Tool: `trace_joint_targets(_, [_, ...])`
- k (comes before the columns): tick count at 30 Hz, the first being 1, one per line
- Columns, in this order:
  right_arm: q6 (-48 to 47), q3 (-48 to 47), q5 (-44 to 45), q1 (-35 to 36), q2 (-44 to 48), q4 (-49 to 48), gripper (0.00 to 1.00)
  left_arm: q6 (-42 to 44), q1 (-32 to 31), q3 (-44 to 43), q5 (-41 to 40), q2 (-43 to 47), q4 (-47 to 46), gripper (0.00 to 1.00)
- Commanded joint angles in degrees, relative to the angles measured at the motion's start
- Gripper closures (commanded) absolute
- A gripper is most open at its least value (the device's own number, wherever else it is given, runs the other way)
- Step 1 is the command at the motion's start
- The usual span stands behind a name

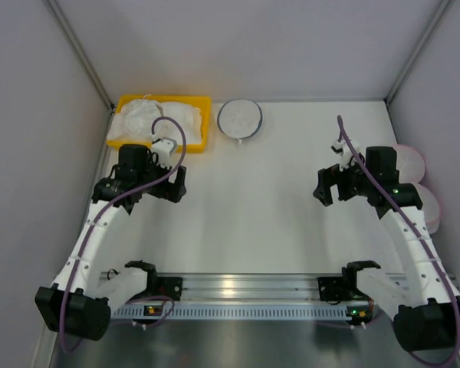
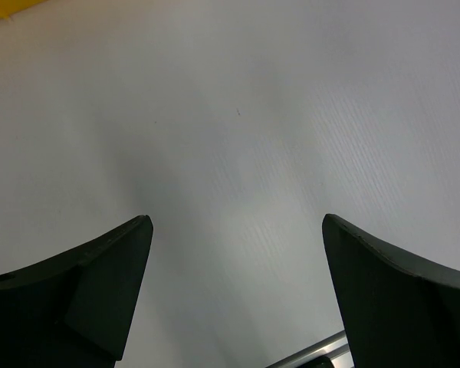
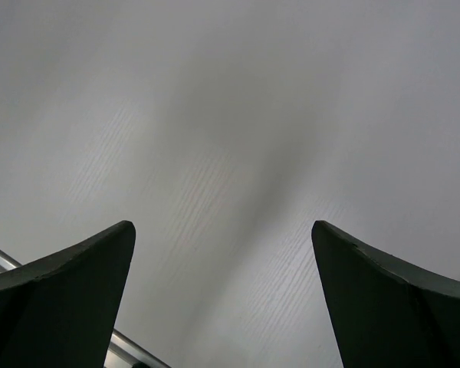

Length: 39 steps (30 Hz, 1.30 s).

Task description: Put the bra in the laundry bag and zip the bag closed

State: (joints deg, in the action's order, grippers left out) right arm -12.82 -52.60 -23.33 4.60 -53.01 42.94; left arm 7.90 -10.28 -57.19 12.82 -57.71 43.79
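My left gripper and right gripper hang with jaws apart, and the bra lies at the right edge of the table, by the right arm.

Broad bare stretch of table between left hand and right hand, yellow tray and dark-rimmed round bag along the far edge, bra partly under the right arm, walls close on both sides.
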Motion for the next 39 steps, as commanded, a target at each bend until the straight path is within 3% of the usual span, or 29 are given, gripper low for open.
trace_joint_targets(1, [-2.38,-3.73,1.80,-0.65,-1.12,1.35,0.01,0.89,0.18,-1.87,1.86,-1.26,-0.02,0.02])
trace_joint_targets(9, [-10.63,-20.95,5.40,-3.98,-14.38,11.28,0.00,0.28,0.09,-7.49,10.37,-5.30,2.18,0.02])
trace_joint_targets(16, [-14.08,-35.98,8.65,-19.86,-30.81,17.09,0.01,-0.96,0.09,-10.22,13.02,-7.94,2.26,0.02])
trace_joint_targets(20, [-14.25,-42.13,11.19,-25.16,-40.65,16.75,0.01,-2.36,0.09,-11.54,13.37,-9.52,2.61,0.02])
trace_joint_targets(31, [-13.37,-43.73,22.63,-27.10,-55.61,8.22,0.01,-3.59,0.09,-11.89,13.55,-8.91,3.49,0.02])
trace_joint_targets(34, [-13.55,-42.85,22.37,-27.36,-58.51,7.95,0.01,-3.24,0.09,-12.16,12.93,-8.91,3.58,0.02])
trace_joint_targets(39, [-11.71,-41.19,15.88,-27.10,-61.33,9.53,0.11,-3.42,0.09,-12.68,12.85,-9.70,3.67,0.02])
